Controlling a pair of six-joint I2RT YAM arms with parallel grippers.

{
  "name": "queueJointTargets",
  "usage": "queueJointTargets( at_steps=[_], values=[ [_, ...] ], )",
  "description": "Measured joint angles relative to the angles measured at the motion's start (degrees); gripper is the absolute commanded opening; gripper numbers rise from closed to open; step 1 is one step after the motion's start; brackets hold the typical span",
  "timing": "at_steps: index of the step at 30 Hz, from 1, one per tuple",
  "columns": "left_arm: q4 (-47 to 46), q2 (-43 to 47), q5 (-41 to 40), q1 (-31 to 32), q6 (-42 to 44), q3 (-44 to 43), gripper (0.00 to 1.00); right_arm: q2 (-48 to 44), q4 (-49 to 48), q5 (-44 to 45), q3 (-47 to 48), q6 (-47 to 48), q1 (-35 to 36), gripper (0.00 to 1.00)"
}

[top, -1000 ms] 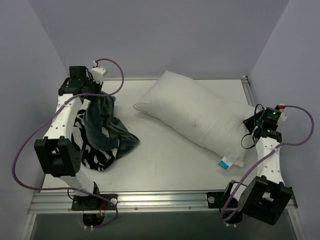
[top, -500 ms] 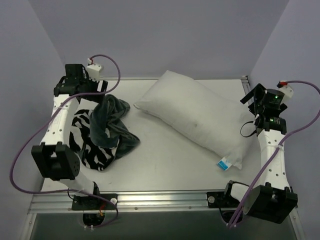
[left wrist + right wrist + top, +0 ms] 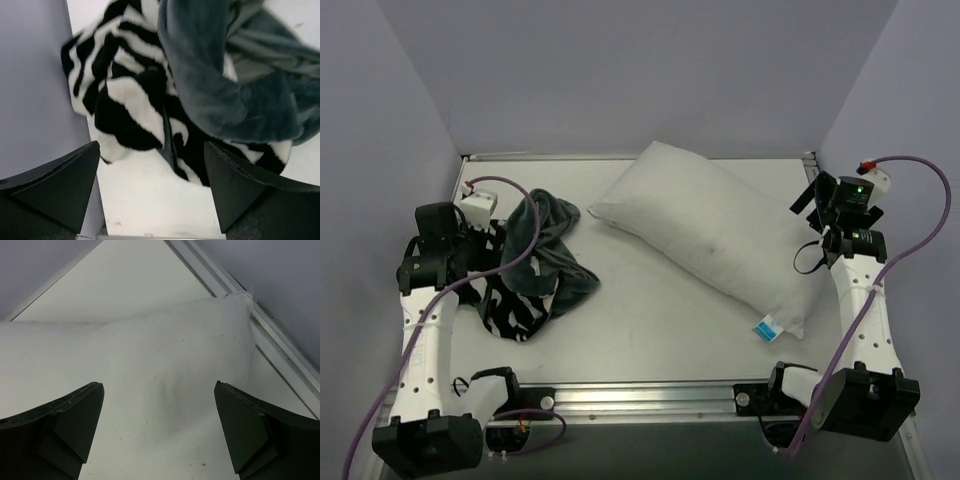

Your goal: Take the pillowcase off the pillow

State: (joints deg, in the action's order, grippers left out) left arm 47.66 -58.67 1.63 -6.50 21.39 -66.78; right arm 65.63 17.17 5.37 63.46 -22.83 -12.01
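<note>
The zebra-striped pillowcase (image 3: 535, 265) lies in a crumpled heap on the left of the table, its dark grey-green inside turned up on top. It is fully off the white pillow (image 3: 710, 235), which lies diagonally at centre right with its blue-and-white tag (image 3: 768, 326) at the near corner. My left gripper (image 3: 478, 262) hovers at the heap's left edge, open and empty. In the left wrist view the pillowcase (image 3: 150, 90) lies just beyond the left gripper (image 3: 151, 150). My right gripper (image 3: 808, 205) is open over the pillow's right end. In the right wrist view the pillow (image 3: 150, 355) lies under the right gripper (image 3: 159, 385).
The left wall (image 3: 35, 100) stands close beside my left gripper. Bare tabletop (image 3: 150, 200) shows near the heap. A metal rail (image 3: 280, 355) runs along the table's right edge beside the pillow, and the enclosure walls (image 3: 620, 80) close in the back and sides.
My left gripper opened and let go of the pillowcase, which dropped into a heap, then drew back toward the near left. My right gripper opened and rose from the pillow's right end.
</note>
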Motion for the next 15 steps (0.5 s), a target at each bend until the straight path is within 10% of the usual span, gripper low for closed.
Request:
queueJointTargets(
  at_steps=[15],
  values=[
    [-4.85,12.94,-1.05,-6.95,-1.81,16.63,0.94,-0.66,-0.72,3.65,-1.84,-0.50,2.64,1.00]
  ],
)
